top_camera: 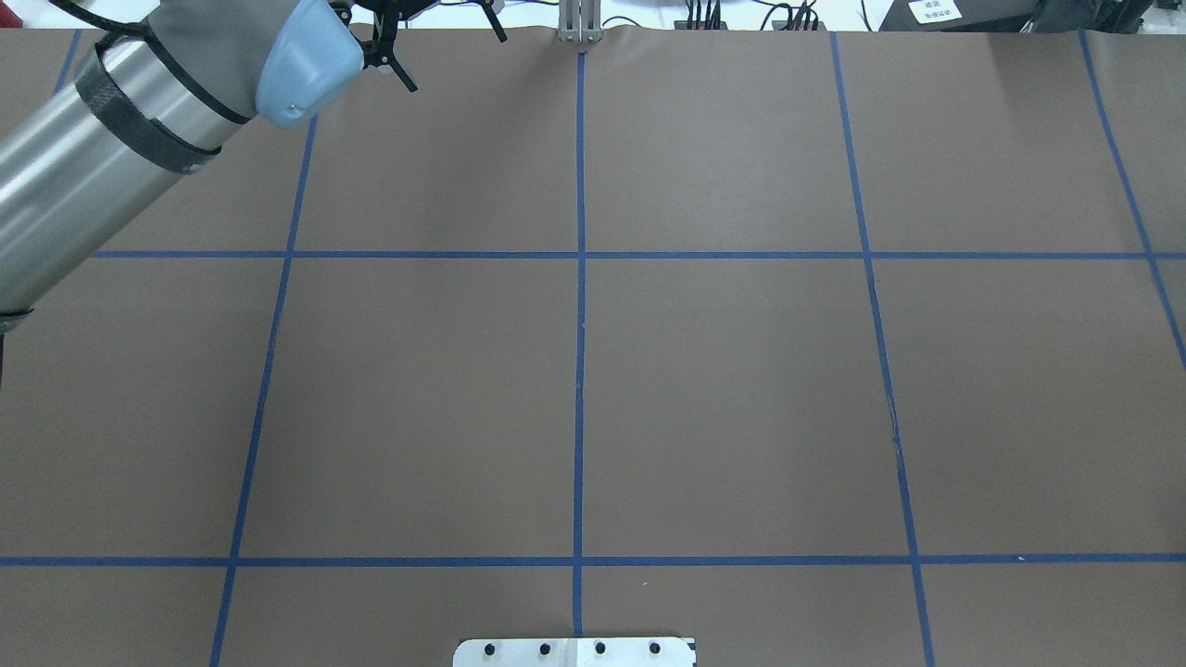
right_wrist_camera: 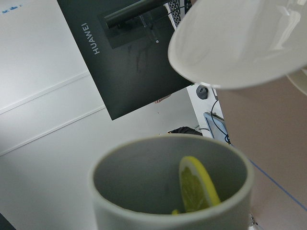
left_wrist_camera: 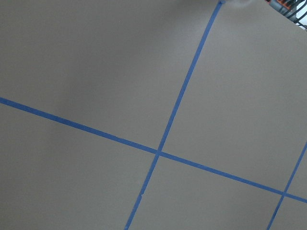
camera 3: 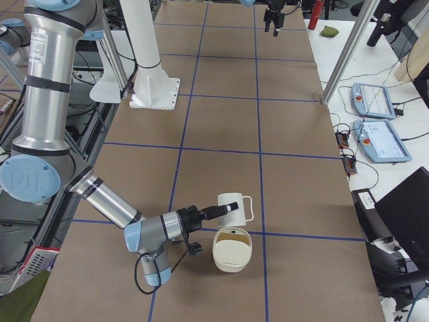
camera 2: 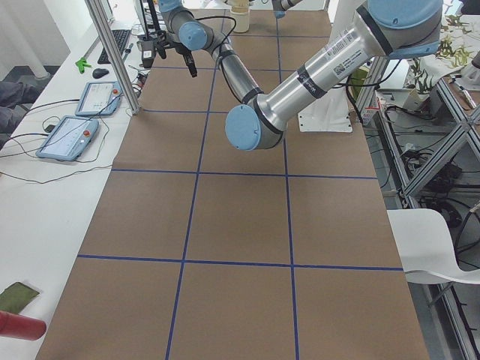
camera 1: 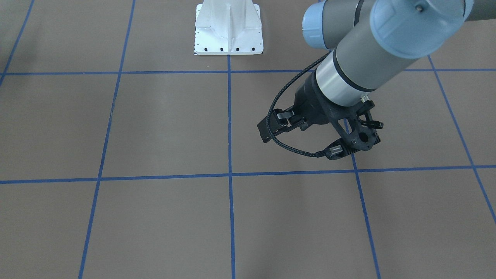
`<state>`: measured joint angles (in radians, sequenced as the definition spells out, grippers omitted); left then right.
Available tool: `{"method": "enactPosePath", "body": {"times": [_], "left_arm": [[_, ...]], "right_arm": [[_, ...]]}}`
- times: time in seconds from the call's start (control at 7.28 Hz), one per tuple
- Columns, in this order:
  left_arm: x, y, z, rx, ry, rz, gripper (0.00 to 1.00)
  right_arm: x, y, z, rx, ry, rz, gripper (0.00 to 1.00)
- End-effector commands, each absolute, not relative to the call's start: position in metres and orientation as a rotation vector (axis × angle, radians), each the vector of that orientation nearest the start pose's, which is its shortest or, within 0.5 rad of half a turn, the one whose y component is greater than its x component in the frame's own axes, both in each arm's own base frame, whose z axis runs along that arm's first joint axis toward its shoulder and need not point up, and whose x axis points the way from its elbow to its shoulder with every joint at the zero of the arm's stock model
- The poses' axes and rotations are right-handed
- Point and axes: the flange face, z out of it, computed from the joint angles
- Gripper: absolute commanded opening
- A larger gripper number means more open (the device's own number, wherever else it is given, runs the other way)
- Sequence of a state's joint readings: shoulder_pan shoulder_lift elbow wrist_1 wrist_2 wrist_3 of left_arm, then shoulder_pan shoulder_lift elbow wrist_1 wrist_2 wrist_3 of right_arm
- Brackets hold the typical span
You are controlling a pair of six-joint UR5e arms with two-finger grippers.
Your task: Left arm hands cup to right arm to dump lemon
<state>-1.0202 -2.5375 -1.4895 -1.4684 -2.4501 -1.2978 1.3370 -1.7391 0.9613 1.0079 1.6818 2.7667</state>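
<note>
Over table (camera 3: 221,121), right arm (camera 3: 107,198) has cup (camera 3: 234,209) tipped sideways just above bowl (camera 3: 232,251). Right claw (camera 3: 213,213) holding cup. Left claw (camera 1: 271,126) well apart, empty, gap unclear. Lemon (right_wrist_camera: 196,184) inside cup, leaning on wall. Risks: slice sticking to wall, landing outside bowl, cup slipping.

The brown counter (top_camera: 741,371) lies bare across its middle squares, open for passage. A white mounting base (top_camera: 574,651) stands at the robot-side edge. The left arm (camera 1: 360,66) reaches out above the squares left of centre, raised off the surface. At the right end, the right arm (camera 3: 107,198) lies low, with the cup (camera 3: 236,206) just above a cream bowl (camera 3: 231,261). A metal post (camera 3: 343,64) stands at the operators' edge.
</note>
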Motion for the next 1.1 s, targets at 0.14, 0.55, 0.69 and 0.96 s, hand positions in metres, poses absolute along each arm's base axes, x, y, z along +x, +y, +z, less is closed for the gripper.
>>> {"method": "enactPosePath", "body": {"times": [0.14, 0.55, 0.69, 0.96], "left_arm": [[0.325, -0.639, 0.075, -0.216, 1.079, -0.331, 1.00], [0.325, -0.638, 0.073, -0.207, 1.080, -0.330, 1.00], [0.325, -0.637, 0.070, -0.204, 1.083, -0.328, 1.00], [0.324, -0.638, 0.071, -0.205, 1.081, -0.330, 1.00]], "right_arm": [[0.051, -0.311, 0.734, 0.105, 2.826, -2.108, 0.00], [0.048, -0.326, 0.724, 0.207, 2.805, -2.045, 0.00], [0.047, -0.328, 0.723, 0.315, 2.753, -2.027, 0.00], [0.046, -0.329, 0.720, 0.340, 2.754, -1.999, 0.00]]}}
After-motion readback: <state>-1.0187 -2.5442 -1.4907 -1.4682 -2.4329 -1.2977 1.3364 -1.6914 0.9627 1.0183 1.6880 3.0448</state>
